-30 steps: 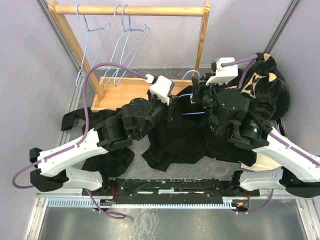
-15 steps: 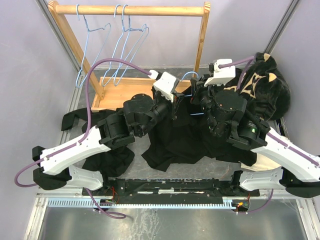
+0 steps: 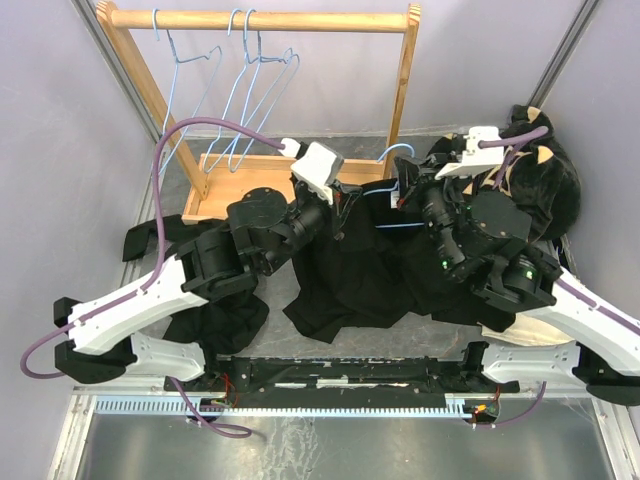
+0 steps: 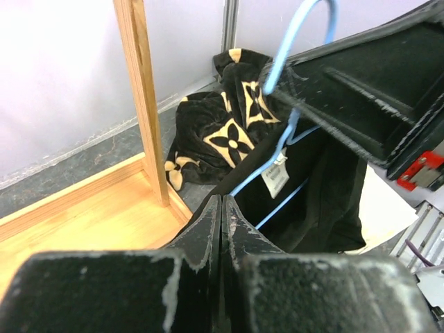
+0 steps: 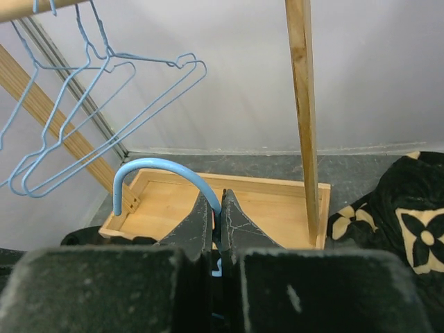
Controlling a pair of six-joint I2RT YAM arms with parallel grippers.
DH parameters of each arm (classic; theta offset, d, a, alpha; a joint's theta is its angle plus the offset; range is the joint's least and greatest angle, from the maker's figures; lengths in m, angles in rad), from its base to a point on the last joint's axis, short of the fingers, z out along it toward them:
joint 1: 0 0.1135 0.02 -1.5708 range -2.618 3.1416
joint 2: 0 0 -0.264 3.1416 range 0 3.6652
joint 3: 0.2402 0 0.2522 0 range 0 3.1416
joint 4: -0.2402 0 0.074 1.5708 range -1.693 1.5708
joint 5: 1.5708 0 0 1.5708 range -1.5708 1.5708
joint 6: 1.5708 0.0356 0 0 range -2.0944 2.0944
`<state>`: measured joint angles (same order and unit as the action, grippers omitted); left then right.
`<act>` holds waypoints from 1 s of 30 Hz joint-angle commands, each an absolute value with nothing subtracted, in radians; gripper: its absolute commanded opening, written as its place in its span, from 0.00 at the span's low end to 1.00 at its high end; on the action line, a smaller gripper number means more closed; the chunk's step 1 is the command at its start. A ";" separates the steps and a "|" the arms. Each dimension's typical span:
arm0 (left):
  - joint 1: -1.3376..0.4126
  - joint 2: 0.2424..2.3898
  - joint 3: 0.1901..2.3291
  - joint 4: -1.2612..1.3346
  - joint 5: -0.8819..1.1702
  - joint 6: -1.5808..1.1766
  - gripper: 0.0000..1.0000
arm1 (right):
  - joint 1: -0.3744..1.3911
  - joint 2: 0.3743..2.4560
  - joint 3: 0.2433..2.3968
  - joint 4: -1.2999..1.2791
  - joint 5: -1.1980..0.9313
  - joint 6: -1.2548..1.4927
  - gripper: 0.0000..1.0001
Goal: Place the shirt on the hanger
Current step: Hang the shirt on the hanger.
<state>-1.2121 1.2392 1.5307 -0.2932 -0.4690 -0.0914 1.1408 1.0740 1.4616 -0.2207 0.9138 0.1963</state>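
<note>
The black shirt (image 3: 350, 275) lies spread on the floor between my arms, with its collar edge lifted. My left gripper (image 3: 343, 196) is shut on that collar edge; in the left wrist view its tips (image 4: 222, 199) meet beside the shirt (image 4: 326, 201) and its white tag (image 4: 275, 175). A light-blue hanger (image 3: 396, 227) sits in the collar opening. My right gripper (image 3: 403, 186) is shut on the hanger's neck. In the right wrist view the hook (image 5: 163, 164) curves up and left from the closed tips (image 5: 216, 199). The hanger (image 4: 284, 45) also shows in the left wrist view.
A wooden rack (image 3: 260, 20) stands at the back with several spare blue hangers (image 3: 240, 90); its post (image 5: 300, 104) rises close by on the right. A black plush garment with tan flowers (image 3: 535, 175) is heaped at right. Another black garment (image 3: 215, 325) lies at left.
The right wrist has swung to the right, carrying the hanger hook slightly right. The left gripper has risen a little with the collar. Both grips are unchanged.
</note>
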 commanded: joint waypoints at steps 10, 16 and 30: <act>-1.211 1.200 1.542 -0.257 -0.439 -0.068 0.34 | 1.140 1.040 1.481 -0.161 0.887 0.158 0.00; -1.211 1.159 1.535 -0.280 -0.300 0.008 0.84 | 1.141 1.034 1.490 -0.206 0.843 0.171 0.00; -1.212 1.049 1.507 -0.590 -0.052 0.160 0.89 | 1.140 0.900 1.453 -0.322 0.670 0.326 0.00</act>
<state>-1.2121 1.0332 1.4952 -0.5003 -0.1478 0.0719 1.1404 0.9386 1.4559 -0.3252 0.7506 0.2512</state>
